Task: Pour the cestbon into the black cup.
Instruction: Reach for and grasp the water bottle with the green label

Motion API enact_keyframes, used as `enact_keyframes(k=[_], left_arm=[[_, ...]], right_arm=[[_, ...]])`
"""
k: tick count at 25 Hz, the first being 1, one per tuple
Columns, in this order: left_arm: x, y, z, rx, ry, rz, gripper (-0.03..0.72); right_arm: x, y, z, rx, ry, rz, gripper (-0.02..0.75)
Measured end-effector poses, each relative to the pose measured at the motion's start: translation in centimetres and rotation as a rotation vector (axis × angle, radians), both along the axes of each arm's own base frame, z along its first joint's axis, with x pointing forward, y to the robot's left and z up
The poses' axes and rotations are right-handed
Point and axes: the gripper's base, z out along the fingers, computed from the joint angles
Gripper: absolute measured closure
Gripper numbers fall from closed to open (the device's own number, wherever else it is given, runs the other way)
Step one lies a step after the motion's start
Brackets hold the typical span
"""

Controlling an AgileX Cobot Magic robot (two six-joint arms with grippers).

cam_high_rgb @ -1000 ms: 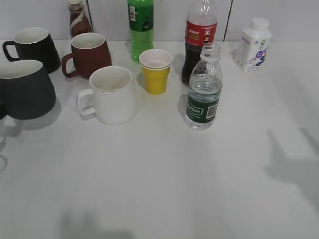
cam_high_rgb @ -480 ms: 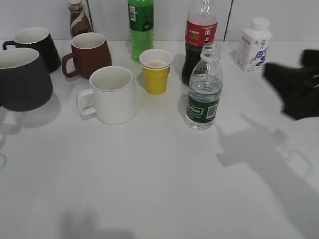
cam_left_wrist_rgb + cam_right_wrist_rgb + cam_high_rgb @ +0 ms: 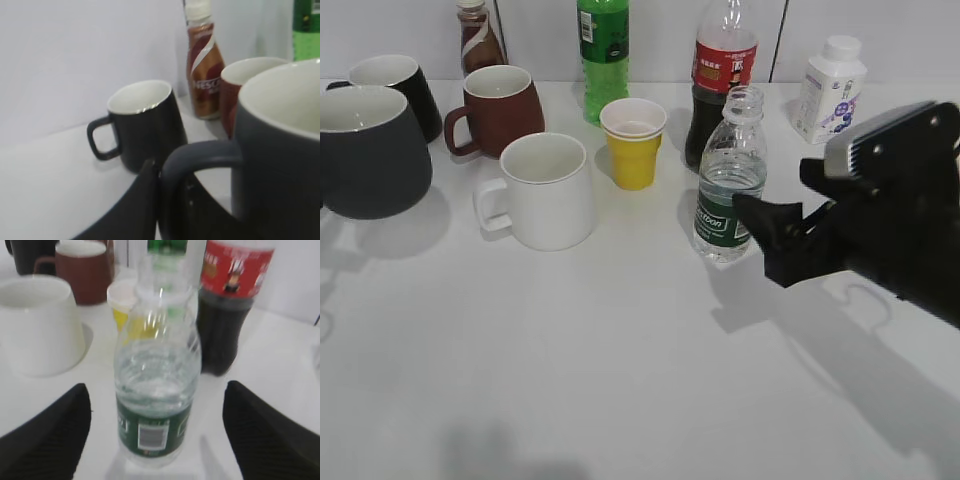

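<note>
2 risks are showing: the open right tool point(image 3: 155, 440) is flanking the uncapped cestbon point(image 3: 729, 180) mid-counter point(image 3: 620, 350); a nudge tips it. The left tool, gripping the handle, is holding the black cup point(image 3: 365, 150) far left.

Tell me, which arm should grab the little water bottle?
The right. Its open tool already faces the cestbon, one finger either side. The left tool is busy at the black cup handle.

- The black cup point(image 3: 280, 150) fills the right side, its handle gripped by a gripper finger point(image 3: 142, 210).
- A smaller black mug point(image 3: 142, 125) stands behind, near the table's back edge, beside a brown coffee bottle point(image 3: 204, 70).
</note>
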Motion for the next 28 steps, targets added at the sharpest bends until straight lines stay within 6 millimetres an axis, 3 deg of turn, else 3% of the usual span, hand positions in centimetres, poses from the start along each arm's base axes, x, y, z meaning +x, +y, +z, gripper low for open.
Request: enact_keyframes(k=[7, 13, 15, 17, 18, 23, 28], left_arm=[[-0.9, -1.3, 2.2, -0.006, -0.056, -0.078, 0.643], [-2.2, -4.4, 2.1, 0.081, 0.076, -0.201, 0.643], [-2.7, -5.6, 2.1, 0.1, 0.1, -0.251, 0.643], [-3.0, -6.7, 2.0, 0.096, 0.11, -0.295, 0.643], [-3.2, -7.2, 2.0, 0.085, 0.115, -0.316, 0.643], [-4.2, -9.6, 2.1, 0.046, 0.126, -0.421, 0.643], [-5.0, -11.6, 2.2, 0.058, 0.139, -0.506, 0.643]], right_arm=[[1.3, 0.8, -3.5, -0.002, 0.062, -0.003, 0.11], [4.4, 2.6, -5.7, 0.031, 0.093, -0.013, 0.109], [5.4, 3.1, -6.4, 0.032, 0.094, -0.014, 0.139], [5.9, 3.5, -6.5, 0.036, 0.089, -0.014, 0.235], [6.0, 3.5, -6.5, 0.036, 0.086, -0.008, 0.273], [5.1, 4.5, -5.4, -0.08, 0.027, 0.163, 0.273], [4.9, 5.2, -1.7, -0.317, -0.098, 0.321, 0.273]])
